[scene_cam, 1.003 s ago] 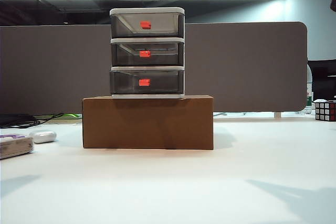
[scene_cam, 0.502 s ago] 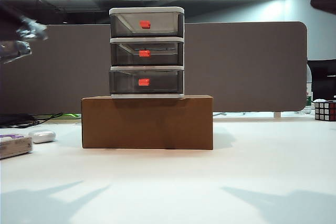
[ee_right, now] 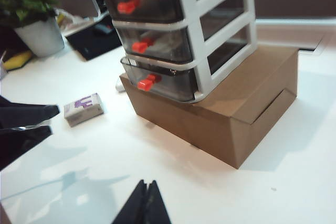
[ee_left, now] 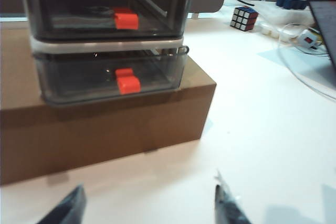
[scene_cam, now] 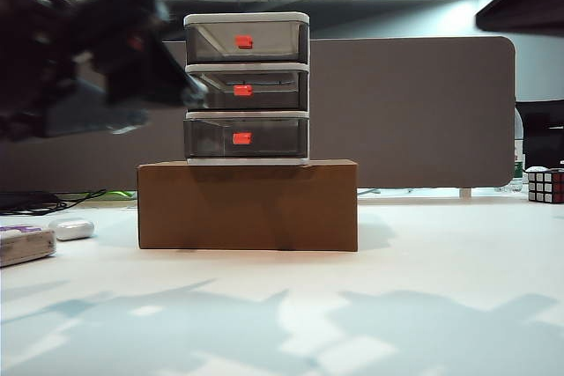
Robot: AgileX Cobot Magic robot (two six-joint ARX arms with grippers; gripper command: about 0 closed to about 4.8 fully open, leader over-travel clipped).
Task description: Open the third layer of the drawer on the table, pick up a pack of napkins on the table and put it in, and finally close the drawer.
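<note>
The left gripper, jaws spread and empty, hung before the third layer, the right gripper hovered pressed together over the table, and the napkins lay left of the box.

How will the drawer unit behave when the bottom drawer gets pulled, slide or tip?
The drawer unit is tall, narrow plastic merely resting on the cardboard box, so it probably slides or tips forward unless braced. Its translucent drawers look nearly empty, so likely light. The bottom drawer's red handle is small; grip may slip.
</note>
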